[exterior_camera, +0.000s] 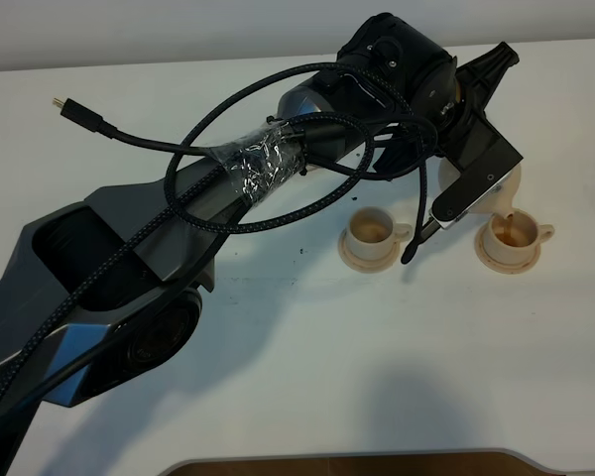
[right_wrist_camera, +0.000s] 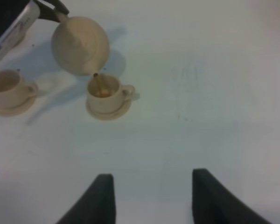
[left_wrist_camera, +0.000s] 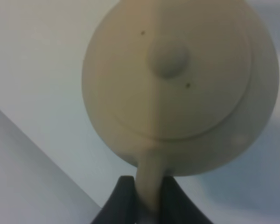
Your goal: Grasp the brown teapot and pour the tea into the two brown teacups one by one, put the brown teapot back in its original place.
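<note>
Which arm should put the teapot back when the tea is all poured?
Left, probably. The left gripper is shut on the brown teapot by its handle, tipping tea into a teacup. The right gripper hangs open and empty, away from them.

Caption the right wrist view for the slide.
Tilted teapot pours tea into one teacup; the other teacup stands beside; right gripper open.

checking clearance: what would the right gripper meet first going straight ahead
Probably the bare white table; the right gripper points just past the teacup being filled, though depth is unclear.
</note>
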Controlling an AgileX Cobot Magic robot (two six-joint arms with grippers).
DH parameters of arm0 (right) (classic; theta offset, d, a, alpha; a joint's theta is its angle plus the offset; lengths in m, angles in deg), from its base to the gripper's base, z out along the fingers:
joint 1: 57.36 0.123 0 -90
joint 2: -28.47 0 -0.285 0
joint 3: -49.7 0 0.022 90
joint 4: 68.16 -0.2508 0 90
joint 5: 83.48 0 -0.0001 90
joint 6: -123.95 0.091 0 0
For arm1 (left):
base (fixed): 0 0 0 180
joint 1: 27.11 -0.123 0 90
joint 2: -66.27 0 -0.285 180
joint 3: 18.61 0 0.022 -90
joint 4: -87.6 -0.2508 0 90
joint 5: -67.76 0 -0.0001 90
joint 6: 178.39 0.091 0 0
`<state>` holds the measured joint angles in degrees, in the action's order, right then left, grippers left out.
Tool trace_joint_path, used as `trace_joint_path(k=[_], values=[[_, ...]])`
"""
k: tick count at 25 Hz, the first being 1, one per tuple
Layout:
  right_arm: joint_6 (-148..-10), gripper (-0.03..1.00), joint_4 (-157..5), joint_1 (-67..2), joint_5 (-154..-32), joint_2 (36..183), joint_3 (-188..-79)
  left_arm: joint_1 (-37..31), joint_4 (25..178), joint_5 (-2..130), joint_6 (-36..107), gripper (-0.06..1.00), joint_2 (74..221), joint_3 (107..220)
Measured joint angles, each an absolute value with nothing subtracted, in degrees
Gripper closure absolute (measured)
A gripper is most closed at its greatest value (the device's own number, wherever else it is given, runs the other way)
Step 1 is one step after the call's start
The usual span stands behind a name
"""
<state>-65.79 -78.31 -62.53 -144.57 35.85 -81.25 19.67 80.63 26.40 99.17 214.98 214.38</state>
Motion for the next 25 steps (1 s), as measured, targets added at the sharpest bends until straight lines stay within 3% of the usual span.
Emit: trace_joint_path(k=[25], values=[[-65.8,0.56,-78.3,-62.5,-144.6,35.9,-81.2,19.7,78.7,30.4,102.3,0.84,215.0,214.4]])
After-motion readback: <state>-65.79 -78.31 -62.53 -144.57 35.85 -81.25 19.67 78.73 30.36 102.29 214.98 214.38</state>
